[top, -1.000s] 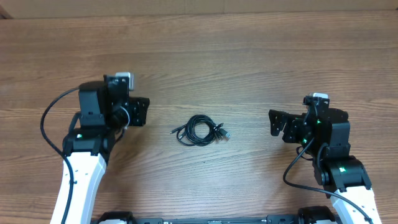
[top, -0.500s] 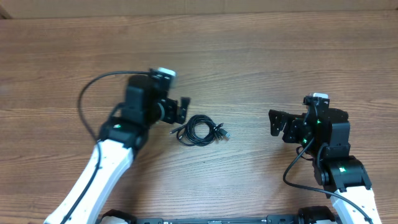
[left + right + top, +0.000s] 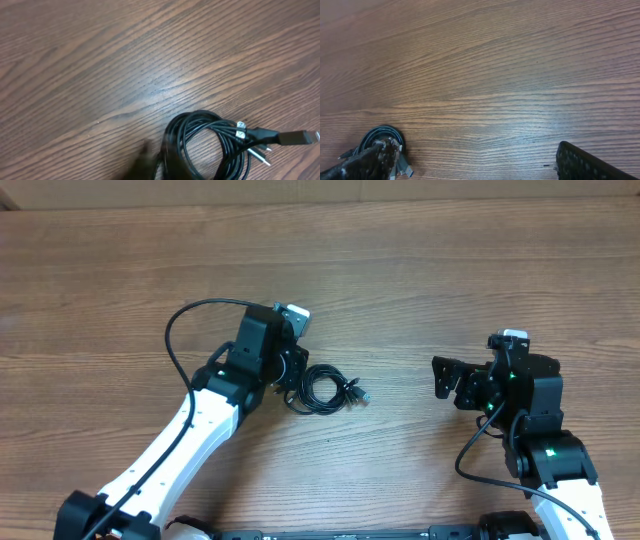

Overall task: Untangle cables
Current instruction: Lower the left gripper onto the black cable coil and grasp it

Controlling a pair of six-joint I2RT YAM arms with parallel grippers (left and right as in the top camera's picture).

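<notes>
1. Closest to the left wrist camera, the left fingers [image 3: 288, 372] hang right at the left edge of the coil. The wrist view shows only a dark blur along its bottom edge, and they stand nearly closed, but I cannot tell whether they touch a strand. No cord looks lifted.
2. Just beyond them lie the cables [image 3: 200, 142], thin black cords wound into one small bunch of overlapping loops. They lie flat on the desk [image 3: 100, 60], roughly midway between the two arms.
3. On the far side of the bunch, the plug ends [image 3: 292, 136] stick out together towards the right arm. A couple of silvery tips sit beside a longer dark plug.
4. Well apart across the desk, the right fingers [image 3: 585, 164] are spread wide with nothing between them, facing the bunch from a distance.
5. The step in hand looks like the left arm's approach for a first grasp. No untangling shows, since the loops are all one bunch.
6. The next move probably calls for settling onto the outer loops and pinching only a strand or two, not the whole coil. Thin cords lying flat on the desk are easy to miss. The right fingers would then need to come in and take the plug ends, so the two arms can draw the cords apart.
</notes>
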